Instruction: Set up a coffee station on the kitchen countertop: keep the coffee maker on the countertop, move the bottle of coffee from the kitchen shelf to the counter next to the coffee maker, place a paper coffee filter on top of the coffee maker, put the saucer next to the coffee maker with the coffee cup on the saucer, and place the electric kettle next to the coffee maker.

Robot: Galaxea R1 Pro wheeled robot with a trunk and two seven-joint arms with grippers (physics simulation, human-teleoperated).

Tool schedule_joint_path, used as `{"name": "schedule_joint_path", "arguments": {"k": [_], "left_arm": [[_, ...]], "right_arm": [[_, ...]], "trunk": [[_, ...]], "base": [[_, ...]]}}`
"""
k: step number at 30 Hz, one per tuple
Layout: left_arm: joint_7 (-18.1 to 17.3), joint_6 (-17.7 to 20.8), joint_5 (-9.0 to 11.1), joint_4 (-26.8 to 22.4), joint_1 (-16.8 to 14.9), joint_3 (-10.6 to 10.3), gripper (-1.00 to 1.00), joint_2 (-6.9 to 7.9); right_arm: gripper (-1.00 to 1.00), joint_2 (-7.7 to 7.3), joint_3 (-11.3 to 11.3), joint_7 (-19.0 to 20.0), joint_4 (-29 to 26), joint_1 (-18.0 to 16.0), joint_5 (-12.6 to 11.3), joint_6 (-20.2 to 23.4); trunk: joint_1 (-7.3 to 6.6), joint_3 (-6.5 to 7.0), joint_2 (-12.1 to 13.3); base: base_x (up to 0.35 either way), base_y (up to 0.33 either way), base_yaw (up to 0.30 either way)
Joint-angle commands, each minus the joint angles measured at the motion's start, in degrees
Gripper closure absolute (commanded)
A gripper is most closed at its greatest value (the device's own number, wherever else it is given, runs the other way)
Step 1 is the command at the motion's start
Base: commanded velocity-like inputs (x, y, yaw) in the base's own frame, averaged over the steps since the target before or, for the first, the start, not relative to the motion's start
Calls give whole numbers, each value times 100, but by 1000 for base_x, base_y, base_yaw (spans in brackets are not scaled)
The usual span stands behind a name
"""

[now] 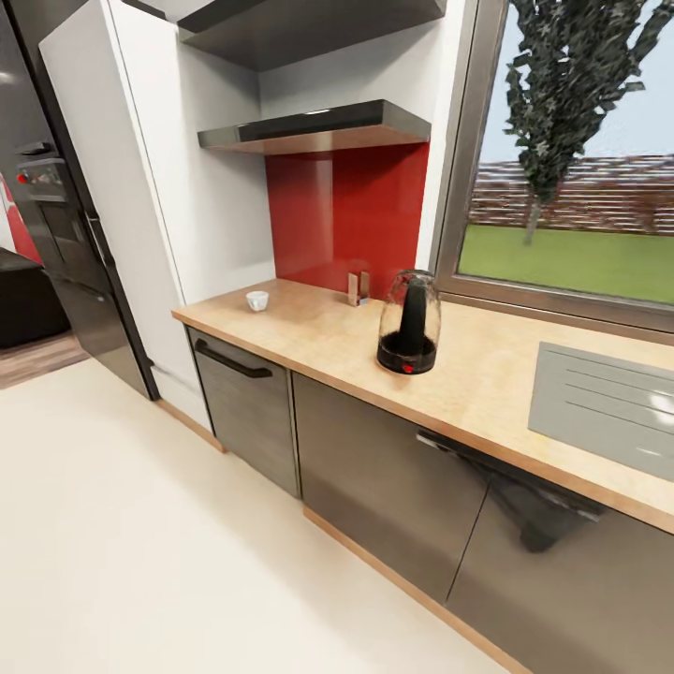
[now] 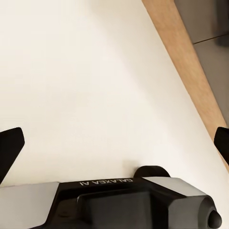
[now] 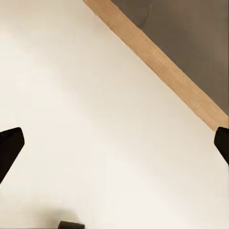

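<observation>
From the head camera I see the coffee cup (image 1: pixel 256 300), tiny and white, at 10 o'clock on the kitchen countertop (image 1: pixel 477 374). Nearer centre, the electric kettle (image 1: pixel 409 323) stands upright, clear glass, black base, red switch facing me. Both my grippers (image 2: pixel 114 140) (image 3: pixel 114 143) gape wide, empty, over pale floor (image 1: pixel 140 524).

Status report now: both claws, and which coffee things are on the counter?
Left claw open, empty, over floor. Right claw open, empty. Electric kettle upright on kitchen countertop; white coffee cup near its left end. Nothing blocks.
</observation>
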Motion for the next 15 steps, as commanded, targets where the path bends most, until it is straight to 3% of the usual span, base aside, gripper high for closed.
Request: {"name": "schedule_joint_path", "arguments": {"k": [1,4,7,13,15], "left_arm": [[-5,-42,32,5,-3,-43,-100,-1],[9,-40,36,11,-2,-34,-100,-11],[34,-41,32,13,-3,-31,-100,-13],[197,-41,35,65,-3,31,-100,-15],[212,-41,33,72,-5,87,-100,-15]], "right_arm": [[-100,107,12,5,-292,-2,15,-11],[-100,379,47,28,-1000,-3,18,0],[-100,551,235,94,-1506,-4,19,9],[-100,722,1209,231,-3155,3,-23,251],[-100,736,1359,241,-3563,3,-39,524]], "trunk": [[-1,-6,-2],[-1,-6,-2],[-1,-6,-2],[-1,-6,-2],[-1,-6,-2]], "base": [[0,0,0],[0,0,0],[0,0,0],[0,0,0],[0,0,0]]}}
